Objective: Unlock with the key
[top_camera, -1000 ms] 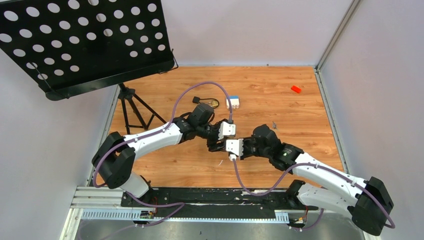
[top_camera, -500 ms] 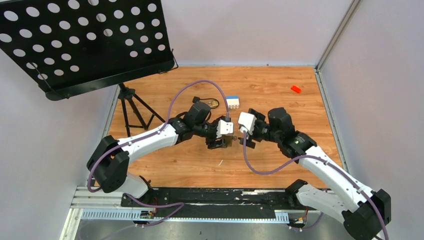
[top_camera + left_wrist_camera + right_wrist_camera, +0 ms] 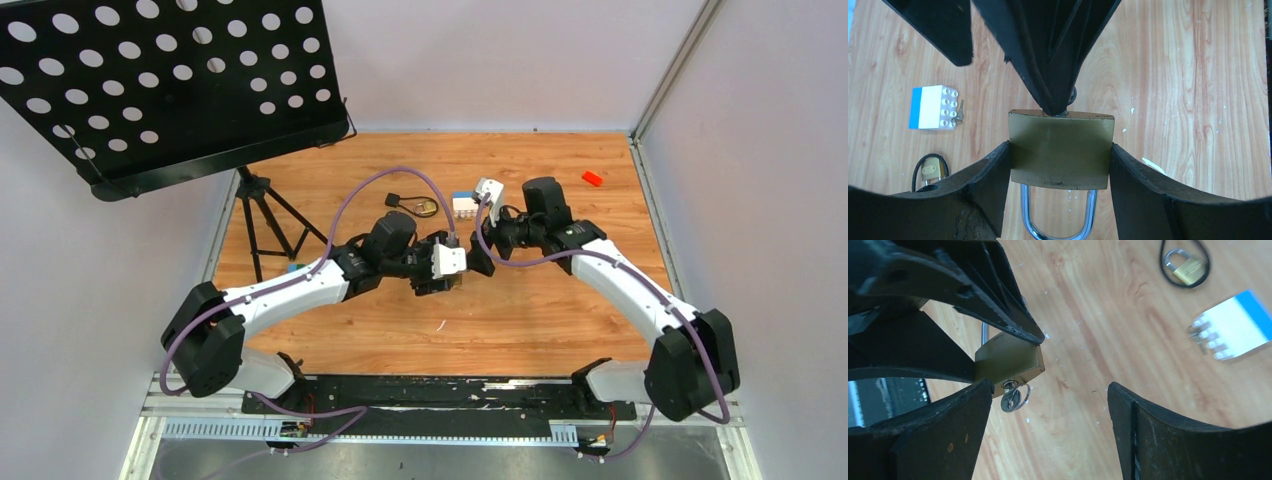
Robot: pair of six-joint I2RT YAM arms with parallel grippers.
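My left gripper pinches the brass padlock with the key in its keyhole, and at 2 o'clock my right gripper holds its jaws spread, near the key

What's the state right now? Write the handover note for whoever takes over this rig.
Left gripper: jaws shut on the large brass padlock.
Right gripper: jaws open, empty, beside the key.
Done: the key sits in the padlock's keyhole.
To do: grip the key, turn it, free the shackle, which looks closed from here.
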